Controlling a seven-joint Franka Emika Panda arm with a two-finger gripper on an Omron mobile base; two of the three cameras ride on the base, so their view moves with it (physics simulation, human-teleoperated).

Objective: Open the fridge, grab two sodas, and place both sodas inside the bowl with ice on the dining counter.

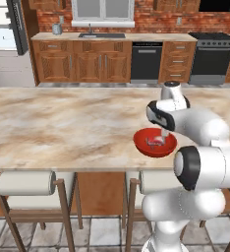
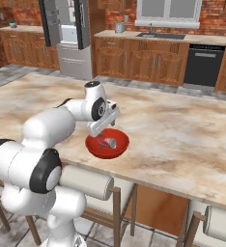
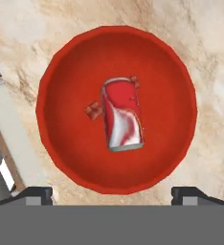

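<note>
**Red soda lies in bowl; gripper released above it**

The gripper (image 3: 112, 194) hangs directly over the bowl (image 3: 61, 143), its two finger tips (image 3: 35, 194) spread wide at either side and grasping nothing. One red soda (image 3: 122, 115) with silvery ends lies on its side in the middle of the bowl, touching the bowl floor, clear of the rim. Small reddish fragments lie just beside the can; what they are cannot be told.

The bowl (image 1: 141, 143) sits on the dining counter (image 1: 63, 123), near the edge closest to the robot, above the cream-cushioned stools (image 1: 24, 183). The fridge (image 2: 66, 36) stands well apart at the far wall, with its doors swung open and white interior showing.
</note>
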